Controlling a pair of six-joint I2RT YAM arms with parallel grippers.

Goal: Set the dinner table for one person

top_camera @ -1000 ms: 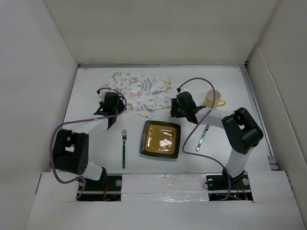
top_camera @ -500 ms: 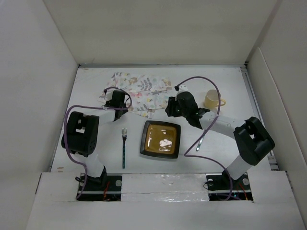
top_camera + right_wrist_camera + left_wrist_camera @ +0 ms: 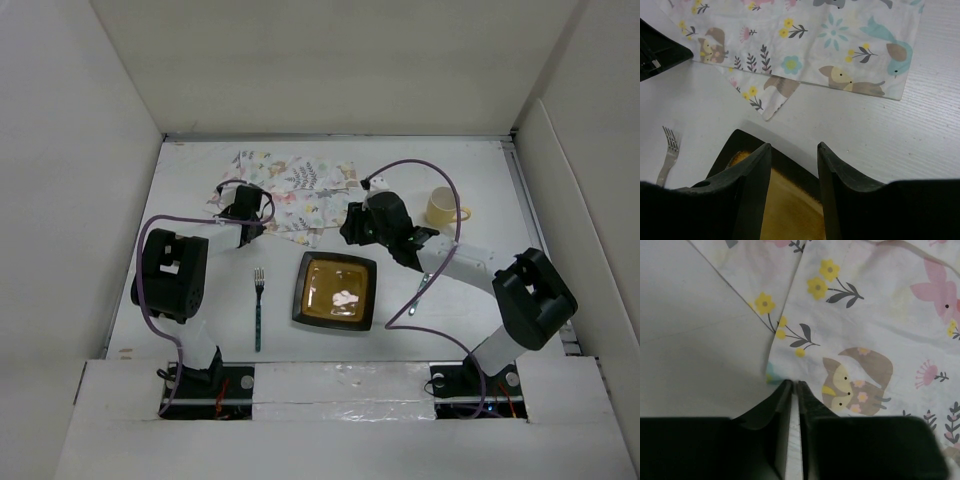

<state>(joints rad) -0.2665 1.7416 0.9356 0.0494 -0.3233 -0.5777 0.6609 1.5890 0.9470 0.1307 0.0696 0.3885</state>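
bench (image 3: 470, 170): one white tabletop walled by white panels, carrying every item below.

items counted: one placemat (image 3: 300, 185) printed with animals and flowers, lying creased at the far middle of the bench; one dark square plate (image 3: 335, 291) with an amber centre, near the middle; one fork (image 3: 258, 305) with a teal handle, left of the plate and apart from it, tines pointing to the far side; one pale yellow mug (image 3: 441, 208), upright on the right.

left claw (image 3: 792, 385): clenched at the placemat's left edge, with a thin white strip of the cloth pinched between its fingers.

right claw (image 3: 794, 150): released, fingers spread and holding nothing, over the plate's far rim, just short of the placemat's near corner.
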